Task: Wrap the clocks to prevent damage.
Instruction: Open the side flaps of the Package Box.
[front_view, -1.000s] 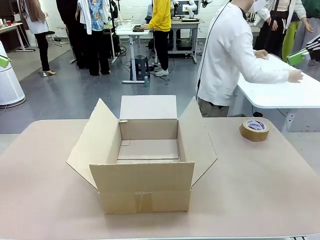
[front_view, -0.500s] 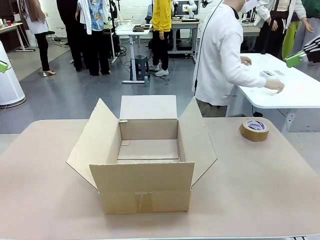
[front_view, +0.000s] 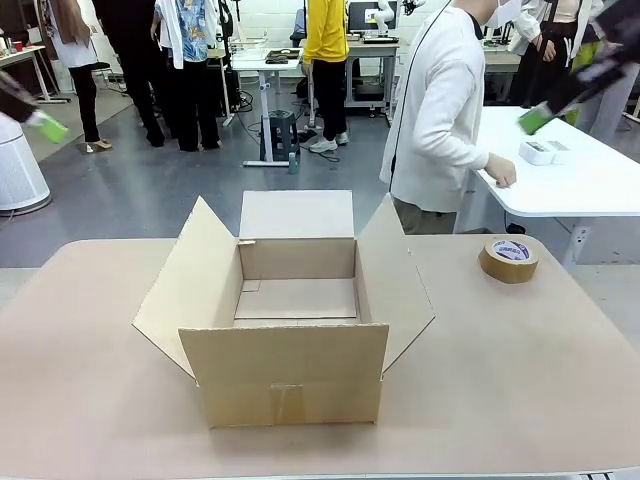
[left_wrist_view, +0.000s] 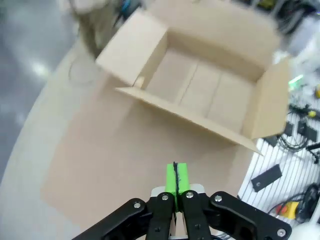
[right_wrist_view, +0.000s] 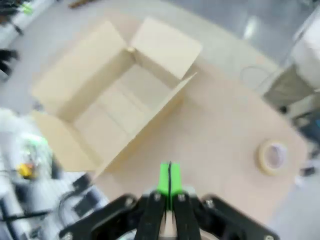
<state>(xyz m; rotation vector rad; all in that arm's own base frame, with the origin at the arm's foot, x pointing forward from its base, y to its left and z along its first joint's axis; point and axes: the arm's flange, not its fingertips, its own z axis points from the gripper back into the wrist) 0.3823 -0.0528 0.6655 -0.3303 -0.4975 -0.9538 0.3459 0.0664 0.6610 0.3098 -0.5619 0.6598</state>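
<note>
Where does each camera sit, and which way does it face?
Left wrist: high over the table, looking down along the shut left gripper at the open cardboard box.
Right wrist: high up, looking down along the shut right gripper at box and tape roll.
Front: fixed at the robot's edge, facing across box to the person; both grippers blurred, high at the sides.
Shared: all three show the box.
</note>
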